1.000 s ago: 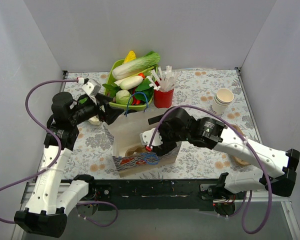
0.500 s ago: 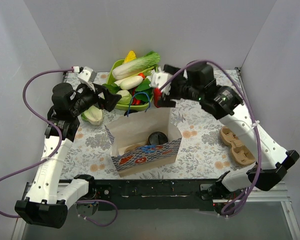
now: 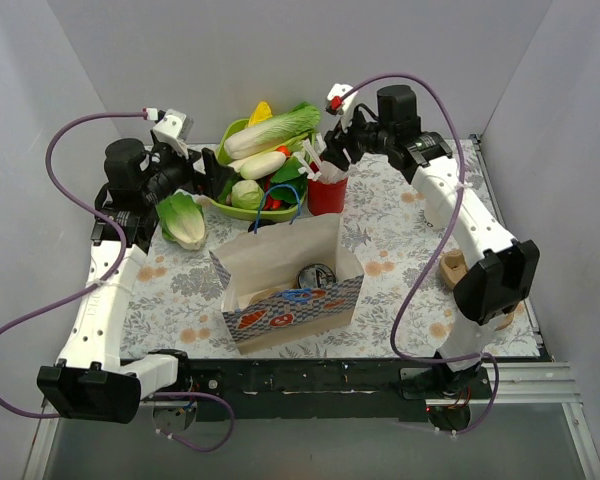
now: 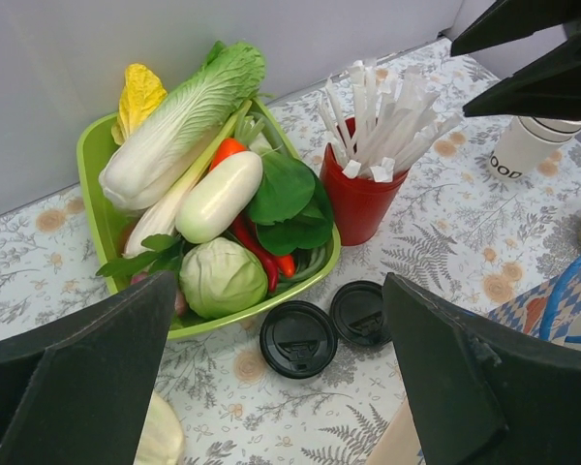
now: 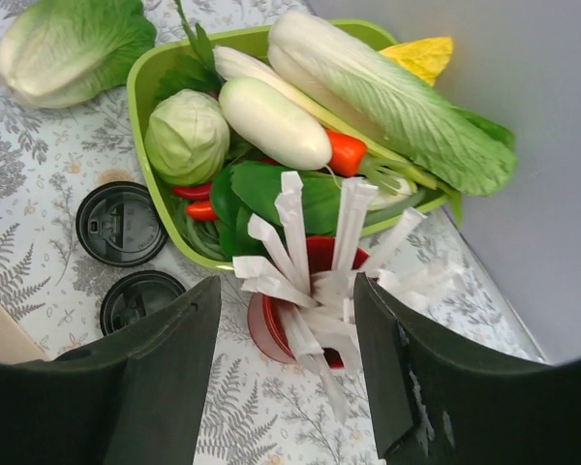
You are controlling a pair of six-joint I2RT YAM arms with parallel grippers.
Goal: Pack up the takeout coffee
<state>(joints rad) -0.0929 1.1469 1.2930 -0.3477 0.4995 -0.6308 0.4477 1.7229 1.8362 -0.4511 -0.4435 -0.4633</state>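
The takeout coffee stands inside the open paper bag at the table's middle; only its round black lid shows. My left gripper hangs open by the left end of the green vegetable tray, holding nothing. In the left wrist view this left gripper looks down on two loose black lids. My right gripper hovers over the red straw holder. In its own view the right gripper is open, its fingers on either side of the wrapped straws, not closed on them.
The green tray holds cabbage, radish, peppers and greens. A half napa cabbage lies left of the bag. Stacked white cups stand right of the straw holder. A brown cup carrier shows behind the right arm.
My right arm has lifted out of the bag, leaving the coffee inside, and swung back over the straw holder with its jaws narrowing. The left arm has drawn back and left, uncovering the napa cabbage.
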